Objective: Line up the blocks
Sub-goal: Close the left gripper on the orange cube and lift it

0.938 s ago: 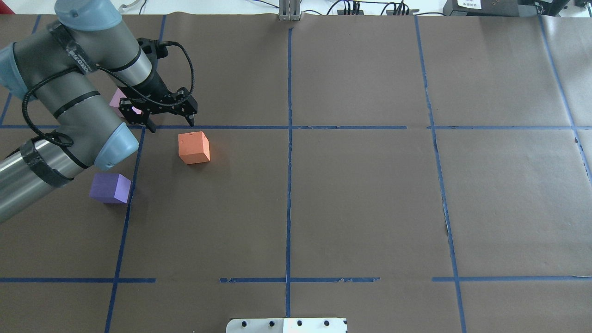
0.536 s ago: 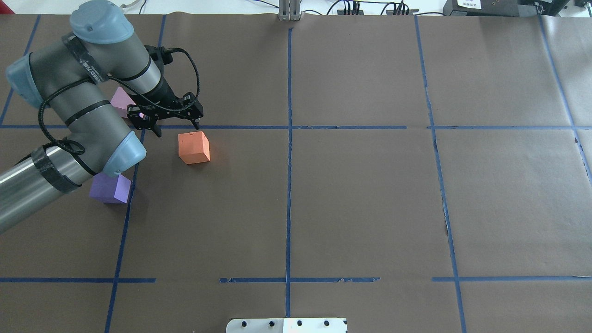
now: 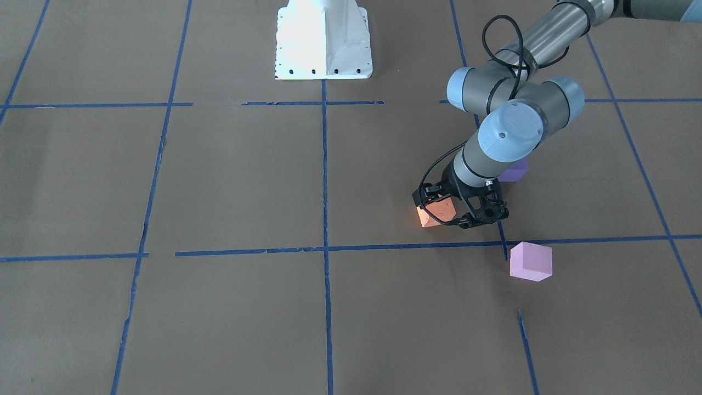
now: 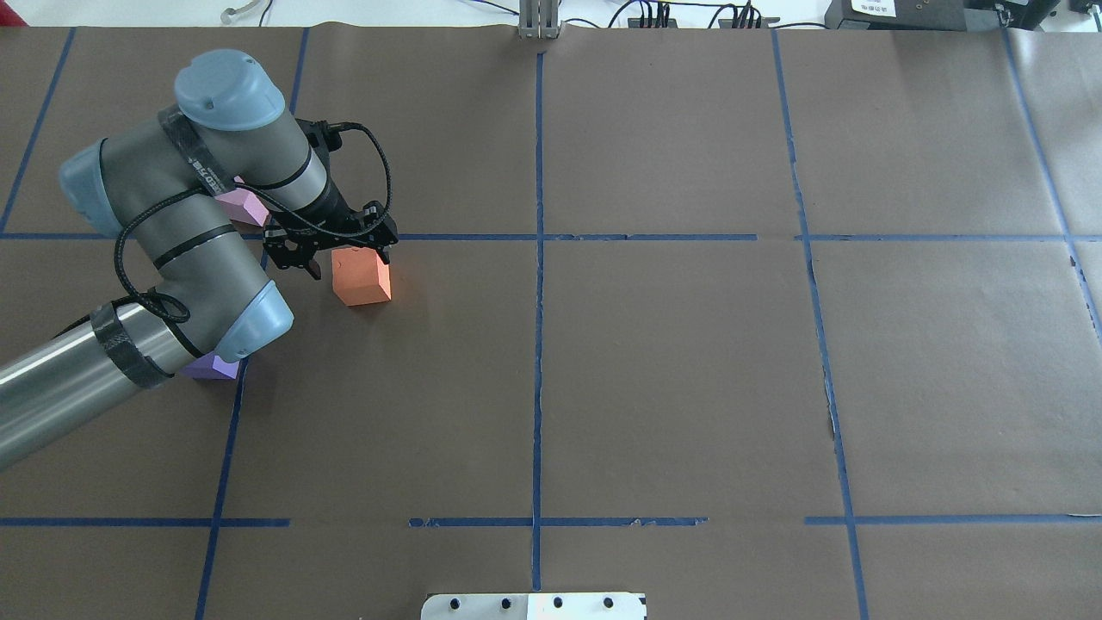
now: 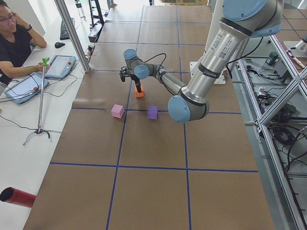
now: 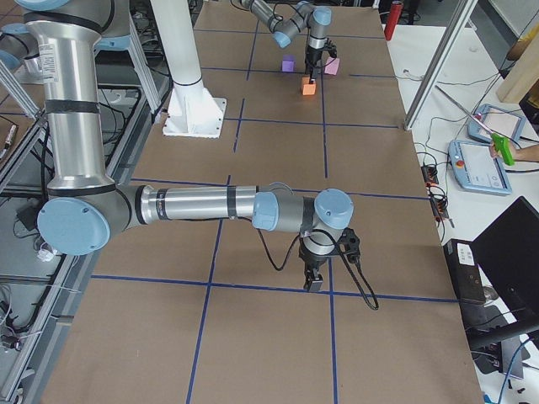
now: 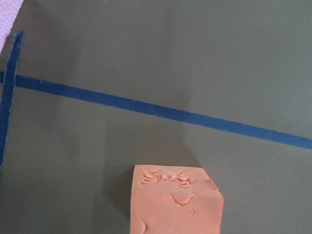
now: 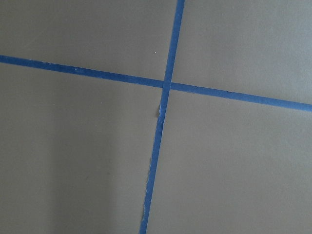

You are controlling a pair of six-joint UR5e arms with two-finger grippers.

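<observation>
The orange block (image 4: pixel 363 280) lies on the brown table left of centre; it also shows in the front view (image 3: pixel 432 218) and at the bottom of the left wrist view (image 7: pixel 176 202). My left gripper (image 4: pixel 349 263) is open, its fingers at the orange block's far part; I cannot tell if it touches. The pale pink block (image 4: pixel 244 205) (image 3: pixel 530 261) lies behind the wrist. The blue-violet block (image 4: pixel 213 368) (image 3: pixel 514 171) is mostly hidden under the elbow. My right gripper (image 6: pixel 313 282) shows only in the right exterior view, low over the table far from the blocks; I cannot tell its state.
Blue tape lines (image 4: pixel 538 344) mark a grid on the table. The white robot base (image 3: pixel 323 38) stands at the near edge. An operator (image 5: pixel 14 38) sits with tablets beyond the table's far edge. Cables (image 4: pixel 654 15) run along that edge.
My left arm has swung right and nearer. The open gripper went from beyond the tape line to over the orange block. The elbow now covers most of the blue-violet block.
</observation>
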